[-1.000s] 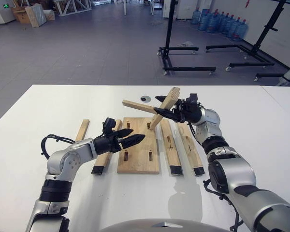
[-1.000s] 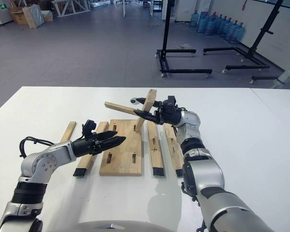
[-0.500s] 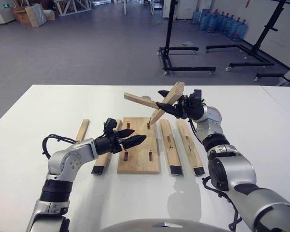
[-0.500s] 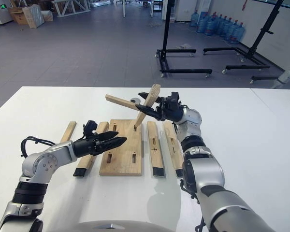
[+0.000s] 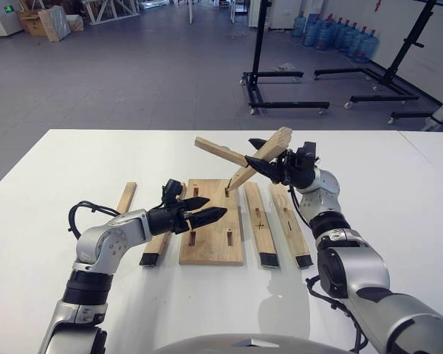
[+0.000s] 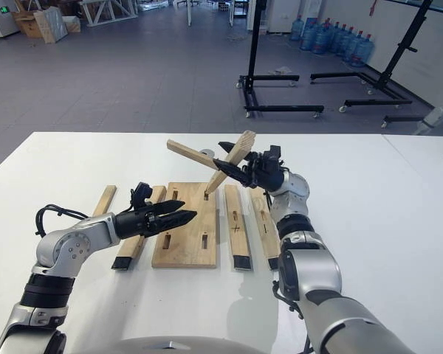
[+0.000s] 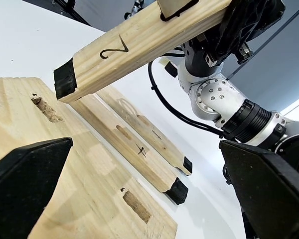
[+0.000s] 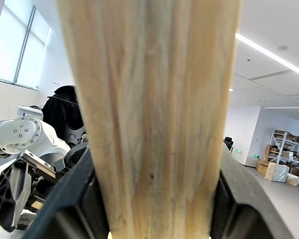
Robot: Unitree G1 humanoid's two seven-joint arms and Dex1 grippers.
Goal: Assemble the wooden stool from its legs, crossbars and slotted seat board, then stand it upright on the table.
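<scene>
Left eye view: one pale slotted wooden seat board [image 5: 211, 247], two black-capped wooden legs [image 5: 260, 221] flat right of it, white table [image 5: 399, 192] beyond. Left gripper [image 5: 207, 209] parted, empty; right gripper [image 5: 260, 156] clamped on a tilted leg [image 5: 244, 175]. Left wrist view — capped end just above a slot [image 7: 45, 107].

Grey tiled floor [image 5: 133, 81] runs back from the table's [image 5: 59, 184] far edge. Just past that edge, right of centre, stands a black stand on castors [image 5: 288, 105] with a tall upright post. A second, longer black stand [image 5: 369, 74] sits behind it, toward the floor's right side. Blue water bottles [image 5: 336, 33] are clustered at the far right wall. Cardboard boxes [image 5: 48, 22] sit in the far left corner, a pale timber frame [image 5: 111, 9] beside them. In the right wrist view, shelving [image 8: 284, 159] under ceiling strip lights [image 8: 269, 50].
</scene>
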